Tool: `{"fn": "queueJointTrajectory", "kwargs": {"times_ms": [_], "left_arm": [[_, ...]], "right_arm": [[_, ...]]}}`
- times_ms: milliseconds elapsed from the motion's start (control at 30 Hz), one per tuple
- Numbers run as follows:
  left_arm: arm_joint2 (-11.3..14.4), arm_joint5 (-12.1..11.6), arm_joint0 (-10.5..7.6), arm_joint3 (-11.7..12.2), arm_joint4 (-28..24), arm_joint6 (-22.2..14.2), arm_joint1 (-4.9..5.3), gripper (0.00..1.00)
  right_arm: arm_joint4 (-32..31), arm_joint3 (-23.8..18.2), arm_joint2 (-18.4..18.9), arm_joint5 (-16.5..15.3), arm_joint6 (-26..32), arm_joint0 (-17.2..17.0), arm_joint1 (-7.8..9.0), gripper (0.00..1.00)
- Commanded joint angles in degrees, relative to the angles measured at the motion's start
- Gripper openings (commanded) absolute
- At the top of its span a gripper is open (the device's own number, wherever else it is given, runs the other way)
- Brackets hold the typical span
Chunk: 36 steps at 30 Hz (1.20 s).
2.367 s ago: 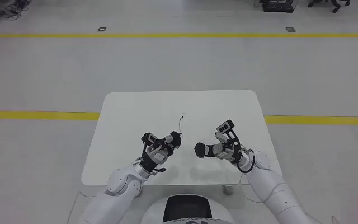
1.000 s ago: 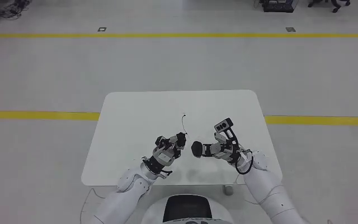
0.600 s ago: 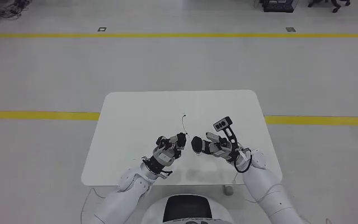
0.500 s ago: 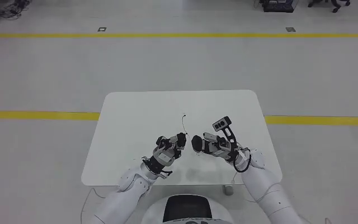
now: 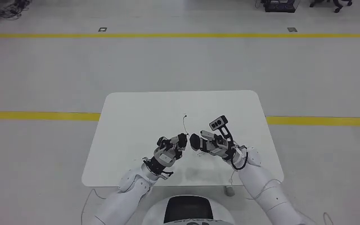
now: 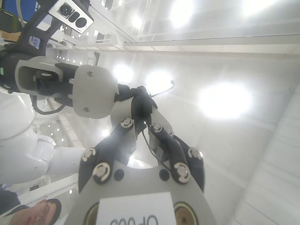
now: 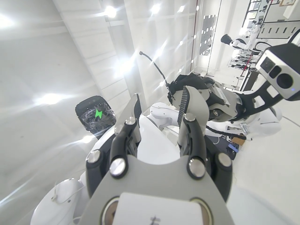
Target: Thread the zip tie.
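A thin black zip tie (image 5: 186,126) stands up from my left gripper (image 5: 180,140), which is shut on its lower part above the white table (image 5: 135,112). In the left wrist view the zip tie (image 6: 164,91) curves away from the black fingertips (image 6: 140,98), and its small head end is free. My right gripper (image 5: 194,142) is just beside the left one, nearly touching it. In the right wrist view my right gripper (image 7: 161,94) is open, and the zip tie (image 7: 155,65) rises just beyond its fingers, not between them.
The table carries nothing else; its far half and both sides are bare. Both grippers hover near the table's front middle. Grey floor with yellow lines (image 5: 50,115) surrounds the table.
My left gripper shifted right with the zip tie, then held still. My right gripper moved left until it came close beside the left one.
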Motion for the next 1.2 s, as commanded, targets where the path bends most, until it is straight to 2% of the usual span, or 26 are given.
{"fn": "queueJointTrajectory", "kwargs": {"times_ms": [0, 300, 1167], "left_arm": [[0.0, 0.0, 0.0, 0.0, 0.0, 0.0, 0.0, 0.0], [0.0, 0.0, 0.0, 0.0, 0.0, 0.0, 0.0, 0.0], [0.0, 0.0, 0.0, 0.0, 0.0, 0.0, 0.0, 0.0]], "right_arm": [[0.1, 0.2, -0.3, 0.0, 0.0, 0.2, -0.03, 0.35], [0.2, 0.1, -1.1, 0.0, 0.0, 0.7, -0.11, 0.28], [-0.5, 0.1, -1.4, 0.0, 0.0, 1.0, -0.49, 0.19]]}}
